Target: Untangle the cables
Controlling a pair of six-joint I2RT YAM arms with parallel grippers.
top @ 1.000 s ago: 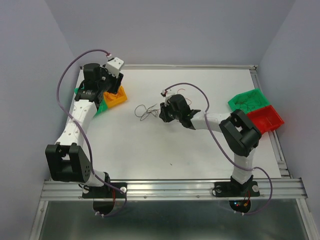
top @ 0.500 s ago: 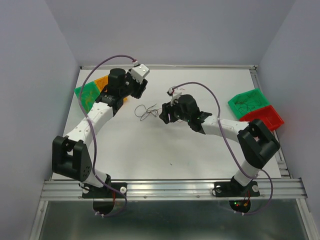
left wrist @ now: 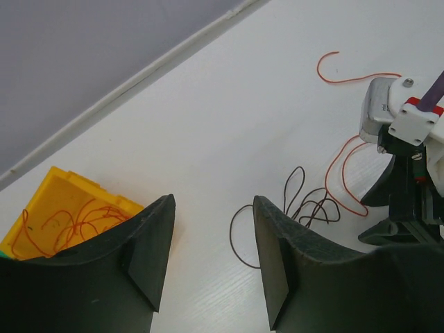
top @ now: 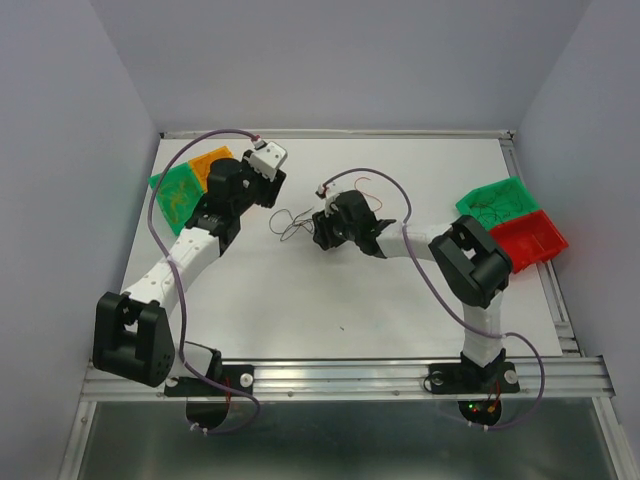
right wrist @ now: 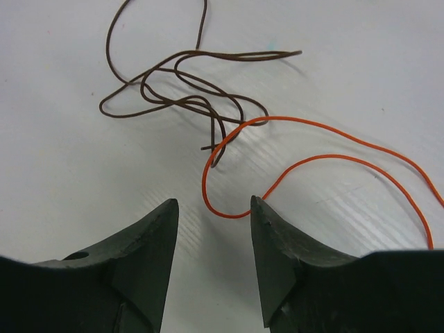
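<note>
Both my end effectors stand about half open and empty over the white surface (top: 300, 300) as the untangling reaches what looks like its separating step. My right end effector (right wrist: 211, 208) hovers at the orange cable (right wrist: 263, 118), whose loop shows in the gap between the jaws and crosses the brown cable (right wrist: 182, 97), bunched just beyond. My left end effector (left wrist: 213, 208) faces the same tangle from the opposite side. Next, I judge, the right must close on the orange loop alone and draw it clear without dragging the brown.

Count: one brown cable, and one loose orange cable as far as I can tell. There are four bins: yellow bin (left wrist: 76, 184), left green bin (top: 157, 184), right green bin (top: 466, 206), red bin (top: 535, 240).
</note>
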